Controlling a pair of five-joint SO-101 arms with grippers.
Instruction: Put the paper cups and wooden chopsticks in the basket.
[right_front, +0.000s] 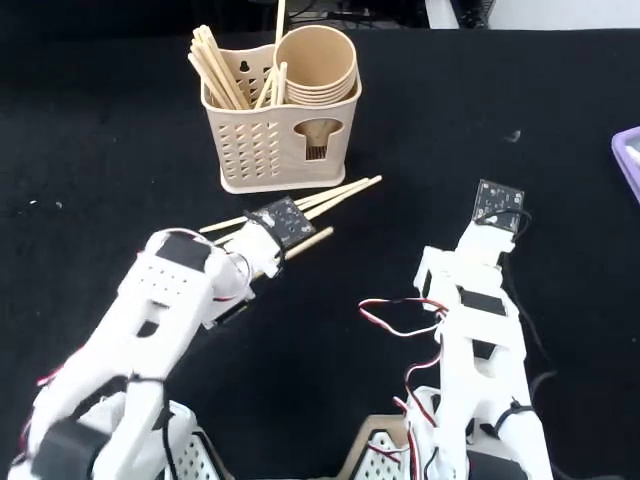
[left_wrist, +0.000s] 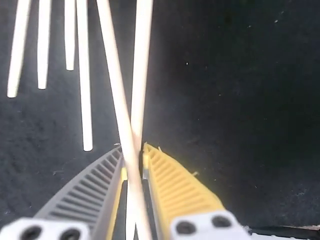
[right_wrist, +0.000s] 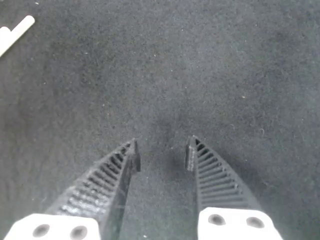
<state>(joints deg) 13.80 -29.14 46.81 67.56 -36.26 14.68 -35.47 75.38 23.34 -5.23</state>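
A beige slotted basket (right_front: 258, 150) stands at the back of the black table. It holds a stack of paper cups (right_front: 318, 65) and several wooden chopsticks (right_front: 215, 70). More chopsticks (right_front: 345, 192) lie on the cloth just in front of it. My left gripper (left_wrist: 131, 147) is shut on two crossed chopsticks (left_wrist: 140, 75), low over the cloth, and several loose chopsticks (left_wrist: 82, 75) lie beside them. In the high view the left gripper (right_front: 280, 225) sits over the near ends of that pile. My right gripper (right_wrist: 162, 145) is open above bare cloth, and the end of a chopstick (right_wrist: 17, 30) lies well away from it.
The right arm (right_front: 480, 320) stretches up the right side of the table, its tip (right_front: 497, 205) clear of the basket. A purple object (right_front: 628, 160) pokes in at the right edge. Black cloth covers the table.
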